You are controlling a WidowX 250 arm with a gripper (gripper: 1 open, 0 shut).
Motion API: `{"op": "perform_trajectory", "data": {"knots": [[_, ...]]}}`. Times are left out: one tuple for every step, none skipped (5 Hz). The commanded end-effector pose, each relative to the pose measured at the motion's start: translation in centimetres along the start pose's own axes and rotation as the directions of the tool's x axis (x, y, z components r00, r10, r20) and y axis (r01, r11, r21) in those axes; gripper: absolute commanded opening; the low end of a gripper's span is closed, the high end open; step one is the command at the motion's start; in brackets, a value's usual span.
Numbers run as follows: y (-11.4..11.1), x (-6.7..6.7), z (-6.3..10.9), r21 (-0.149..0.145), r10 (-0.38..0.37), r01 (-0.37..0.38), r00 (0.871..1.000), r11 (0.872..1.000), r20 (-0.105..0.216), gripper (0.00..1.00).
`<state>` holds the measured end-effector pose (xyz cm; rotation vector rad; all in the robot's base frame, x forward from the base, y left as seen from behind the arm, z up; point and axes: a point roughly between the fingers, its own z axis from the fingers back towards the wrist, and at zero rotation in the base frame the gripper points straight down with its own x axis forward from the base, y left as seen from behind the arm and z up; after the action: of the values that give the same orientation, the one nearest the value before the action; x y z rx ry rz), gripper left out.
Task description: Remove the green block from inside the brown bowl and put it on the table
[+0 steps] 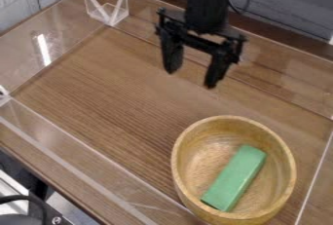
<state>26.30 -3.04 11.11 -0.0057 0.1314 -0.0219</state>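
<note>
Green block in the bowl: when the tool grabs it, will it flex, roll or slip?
The green block looks solid with flat faces, so probably stiff and unlikely to roll. Its matte sides should grip fairly well. It lies slanted against the brown bowl's curved inside, so it may rock or slide when first touched.

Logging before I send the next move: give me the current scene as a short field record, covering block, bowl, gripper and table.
green block: lying inside the bowl, not yet removed
brown bowl: on the table, near the lower right corner
gripper: open, empty, pointing down, above bare tabletop, up and left of the bowl
contact: none with block or bowl
table: wood grain, edged by clear low walls
</note>
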Motion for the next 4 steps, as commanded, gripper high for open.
{"op": "perform_trajectory", "data": {"knots": [[-2.2,-1.4,1.4,-0.009,-0.015,0.015,0.997,1.000,0.074,1.00],[-3.2,-2.2,1.1,-0.010,-0.022,0.023,0.997,1.000,0.069,1.00],[-3.9,-2.7,0.7,-0.011,-0.030,0.031,0.997,0.999,0.064,1.00],[-4.7,-3.2,0.3,-0.012,-0.043,0.044,0.997,0.999,0.061,1.00]]}}
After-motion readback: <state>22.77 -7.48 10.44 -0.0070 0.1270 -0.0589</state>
